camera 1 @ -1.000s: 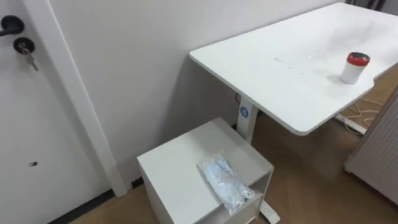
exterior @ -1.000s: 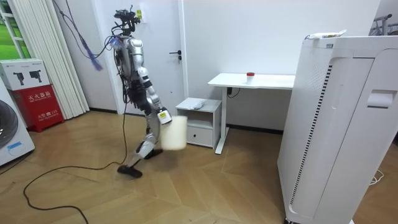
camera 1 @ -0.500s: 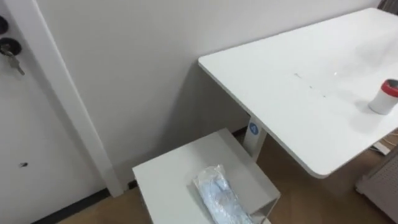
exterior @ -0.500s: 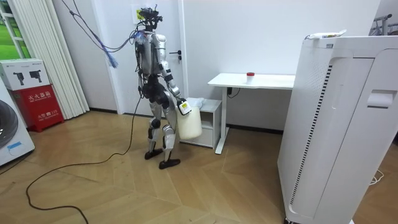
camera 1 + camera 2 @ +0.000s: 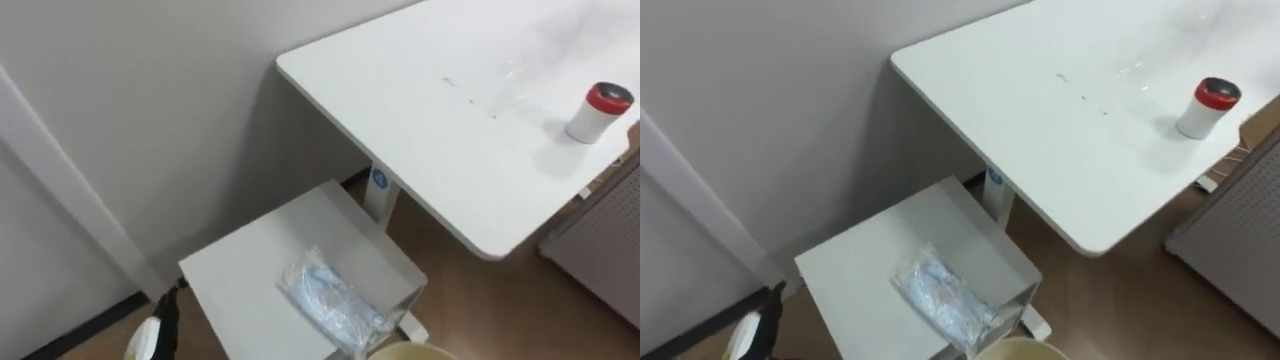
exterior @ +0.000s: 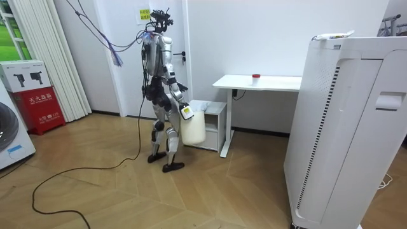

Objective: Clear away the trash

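The robot is planted right at the little white cabinet (image 5: 235, 285), which sits beside the desk (image 5: 440, 110) against the wall. The garbage is a crumpled clear plastic bag (image 5: 328, 300), lying on the cabinet top towards its front right corner, with nothing touching it.

In the room view the right hand (image 6: 186, 112) is at the rim of the pale bin (image 6: 193, 126), carrying it clear of the floor and just beside the cabinet. That hand is nearly closed, clamped on the rim. Carrying the bin there makes sense, as its rim sits just below the bag for a short drop.

A dark and pale shape at the lower left looks like the left hand (image 5: 158, 322). It is fully open. It looks like the free one for the pick.

A red-capped can (image 5: 598, 112) stands alone on the desk, well apart.

Against 0.5 s ago, the head has dipped, so the door key has left the picture and the bin rim has come in. The bag has not shifted on the cabinet. Since 1 s ago the robot has walked up from the room view's left.
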{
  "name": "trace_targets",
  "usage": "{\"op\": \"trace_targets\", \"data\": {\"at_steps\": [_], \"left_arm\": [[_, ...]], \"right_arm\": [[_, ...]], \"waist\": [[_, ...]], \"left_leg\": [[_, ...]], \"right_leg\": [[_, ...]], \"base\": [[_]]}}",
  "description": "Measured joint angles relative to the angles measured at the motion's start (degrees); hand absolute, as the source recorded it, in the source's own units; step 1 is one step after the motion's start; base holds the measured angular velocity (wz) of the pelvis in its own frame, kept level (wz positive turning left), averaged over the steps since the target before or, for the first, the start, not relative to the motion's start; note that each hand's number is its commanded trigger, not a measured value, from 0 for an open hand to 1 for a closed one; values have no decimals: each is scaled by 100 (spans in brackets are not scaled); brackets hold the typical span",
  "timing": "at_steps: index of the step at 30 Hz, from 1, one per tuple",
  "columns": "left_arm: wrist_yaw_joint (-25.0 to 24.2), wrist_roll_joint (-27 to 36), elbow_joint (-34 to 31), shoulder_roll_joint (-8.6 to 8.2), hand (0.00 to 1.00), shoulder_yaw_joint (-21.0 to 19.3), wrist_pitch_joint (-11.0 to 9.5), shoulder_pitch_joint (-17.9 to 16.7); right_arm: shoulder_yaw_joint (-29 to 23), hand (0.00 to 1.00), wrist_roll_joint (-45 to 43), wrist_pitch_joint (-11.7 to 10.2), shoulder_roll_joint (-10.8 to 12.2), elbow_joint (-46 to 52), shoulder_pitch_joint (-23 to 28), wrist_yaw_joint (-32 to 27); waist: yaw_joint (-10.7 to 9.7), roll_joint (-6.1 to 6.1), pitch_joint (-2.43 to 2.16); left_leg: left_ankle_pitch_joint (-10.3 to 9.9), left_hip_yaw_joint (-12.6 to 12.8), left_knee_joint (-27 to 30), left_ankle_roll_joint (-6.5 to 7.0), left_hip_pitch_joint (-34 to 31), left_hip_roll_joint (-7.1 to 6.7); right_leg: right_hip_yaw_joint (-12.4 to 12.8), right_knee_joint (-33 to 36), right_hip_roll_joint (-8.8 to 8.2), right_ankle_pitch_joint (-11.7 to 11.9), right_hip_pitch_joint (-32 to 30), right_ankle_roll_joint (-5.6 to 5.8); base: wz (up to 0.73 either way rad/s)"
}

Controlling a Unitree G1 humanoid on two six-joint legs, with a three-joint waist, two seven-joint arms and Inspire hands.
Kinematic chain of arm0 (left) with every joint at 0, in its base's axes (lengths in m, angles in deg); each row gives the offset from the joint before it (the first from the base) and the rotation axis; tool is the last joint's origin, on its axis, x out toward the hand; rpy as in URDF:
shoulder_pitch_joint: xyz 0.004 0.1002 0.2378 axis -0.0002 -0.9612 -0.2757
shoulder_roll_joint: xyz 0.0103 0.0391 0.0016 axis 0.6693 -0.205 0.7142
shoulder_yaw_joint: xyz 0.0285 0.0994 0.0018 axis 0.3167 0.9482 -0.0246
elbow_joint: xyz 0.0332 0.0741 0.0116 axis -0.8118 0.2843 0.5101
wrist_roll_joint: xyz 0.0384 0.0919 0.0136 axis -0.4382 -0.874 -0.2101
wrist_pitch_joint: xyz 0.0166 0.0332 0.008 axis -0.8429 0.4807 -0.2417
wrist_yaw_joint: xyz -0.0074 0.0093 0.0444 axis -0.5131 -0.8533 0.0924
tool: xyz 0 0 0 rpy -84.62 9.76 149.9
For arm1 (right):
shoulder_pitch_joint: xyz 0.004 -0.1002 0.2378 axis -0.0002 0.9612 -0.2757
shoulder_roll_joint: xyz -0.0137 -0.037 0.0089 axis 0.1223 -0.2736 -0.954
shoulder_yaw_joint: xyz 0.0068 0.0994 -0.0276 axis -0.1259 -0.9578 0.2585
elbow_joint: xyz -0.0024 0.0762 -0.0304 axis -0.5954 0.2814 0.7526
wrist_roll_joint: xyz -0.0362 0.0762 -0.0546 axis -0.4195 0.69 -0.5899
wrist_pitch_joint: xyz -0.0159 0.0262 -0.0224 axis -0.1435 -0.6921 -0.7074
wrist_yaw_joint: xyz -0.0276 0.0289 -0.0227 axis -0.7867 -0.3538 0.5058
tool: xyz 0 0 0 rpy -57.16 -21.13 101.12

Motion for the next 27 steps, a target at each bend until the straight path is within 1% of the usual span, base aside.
{"op": "trace_targets", "data": {"at_steps": [2,3,4,5,6,7,8,9,10,11,12,13,14,15,16,17,18,19,20,21,23,25,27], "left_arm": [[177,3,222,22,0,165,-19,238],[203,-6,238,18,0,203,-19,278],[222,-33,250,5,0,344,-19,374],[224,-52,258,-8,0,409,-19,417],[229,-115,259,-20,0,497,-19,506],[236,-124,261,-18,0,533,-19,642],[304,-124,291,-12,0,572,-19,819],[363,-124,300,-13,0,582,-19,891],[457,-128,306,-11,0,614,-20,998],[506,-131,317,-7,0,628,-21,1087],[521,-130,323,-4,0,631,-21,1121],[594,-117,346,6,0,664,-21,1173],[631,-105,364,20,0,705,-21,1192],[690,-101,441,32,0,811,-21,1225],[718,-101,540,32,0,934,-22,1284],[724,-99,574,31,0,953,-27,1310],[739,-100,584,39,0,956,-28,1315],[746,-97,591,54,0,957,-30,1343],[757,-97,591,59,0,957,-34,1364],[842,-99,601,77,0,971,-48,1402],[923,-108,704,78,0,981,-88,1515],[1121,-107,852,88,0,985,-161,1635],[1235,-94,946,138,0,1028,-183,1735]], "right_arm": [[127,100,102,-49,-3,-6,-131,-76],[173,100,177,-59,-16,-4,-150,-97],[305,100,345,-84,-64,-6,-170,-137],[357,100,430,-86,-90,-7,-172,-156],[417,100,538,-92,-144,-7,-180,-180],[452,100,639,-118,-191,-2,-190,-189],[452,100,709,-153,-214,7,-195,-220],[451,100,722,-173,-227,11,-207,-248],[446,100,751,-181,-268,22,-229,-295],[447,100,840,-182,-308,49,-238,-323],[446,100,873,-181,-320,48,-239,-344],[446,100,934,-160,-337,38,-238,-375],[447,100,968,-158,-346,39,-238,-376],[452,100,1075,-130,-377,37,-237,-421],[455,100,1105,-55,-449,25,-235,-465],[489,100,1104,-6,-520,14,-234,-493],[541,100,1102,5,-555,15,-223,-499],[596,100,1095,19,-604,13,-188,-511],[613,100,1089,24,-621,3,-170,-523],[684,100,1057,50,-644,-27,-156,-546],[785,100,954,119,-639,-137,-127,-591],[846,100,634,234,-625,-183,-65,-666],[1017,100,357,352,-624,-193,-60,-695]], "waist": [[-157,26,15],[-200,30,17],[-261,49,45],[-276,49,51],[-301,53,57],[-380,66,66],[-405,51,82],[-421,41,88],[-469,43,91],[-535,53,104],[-567,54,108],[-632,50,120],[-677,39,141],[-750,38,148],[-777,35,159],[-794,42,170],[-832,41,170],[-929,37,174],[-973,29,184],[-1012,19,191],[-1014,18,197],[-1013,22,199],[-1026,24,197]], "left_leg": [[0,53,164,0,-216,4],[0,56,242,1,-290,8],[-1,82,414,1,-438,9],[-1,121,478,1,-485,17],[-6,193,550,9,-577,57],[-12,208,641,17,-725,71],[-38,301,691,55,-844,97],[-52,368,694,79,-894,112],[-83,385,705,113,-1010,116],[-109,384,760,126,-1132,126],[-134,384,794,131,-1181,137],[-215,404,852,156,-1259,178],[-226,412,888,154,-1302,196],[-251,425,982,167,-1375,218],[-284,489,1087,181,-1453,258],[-343,526,1248,169,-1564,323],[-353,526,1303,160,-1628,326],[-354,534,1388,160,-1739,331],[-353,535,1425,160,-1786,334],[-354,572,1516,158,-1891,379],[-374,600,1652,137,-2028,475],[-421,622,1816,100,-2182,564],[-439,629,1931,80,-2310,612]], "right_leg": [[9,226,-46,-18,-287,-30],[15,285,-64,-28,-358,-45],[81,362,-73,-30,-460,-49],[120,389,-74,-33,-505,-51],[145,469,-80,-33,-630,-51],[156,496,-81,-33,-743,-52],[200,599,-73,-29,-928,-64],[229,670,-74,-25,-1030,-76],[274,763,-69,-12,-1212,-99],[282,838,-67,11,-1351,-136],[284,887,-62,18,-1414,-148],[284,983,-44,29,-1526,-165],[288,1031,-40,32,-1558,-172],[308,1085,-39,36,-1630,-189],[376,1148,-17,46,-1727,-205],[453,1215,45,57,-1843,-224],[452,1260,40,58,-1909,-240],[459,1341,30,59,-2031,-254],[465,1377,28,59,-2081,-263],[481,1439,49,72,-2193,-287],[497,1463,124,101,-2310,-334],[531,1565,199,115,-2471,-379],[536,1660,227,111,-2610,-423]], "base": [[-19],[-10],[-4],[-14],[-12],[-17],[-9],[-18],[-17],[-14],[-9],[-5],[-7],[-13],[-29],[-31],[-24],[-6],[-5],[-13],[-19],[-17],[-10]]}}
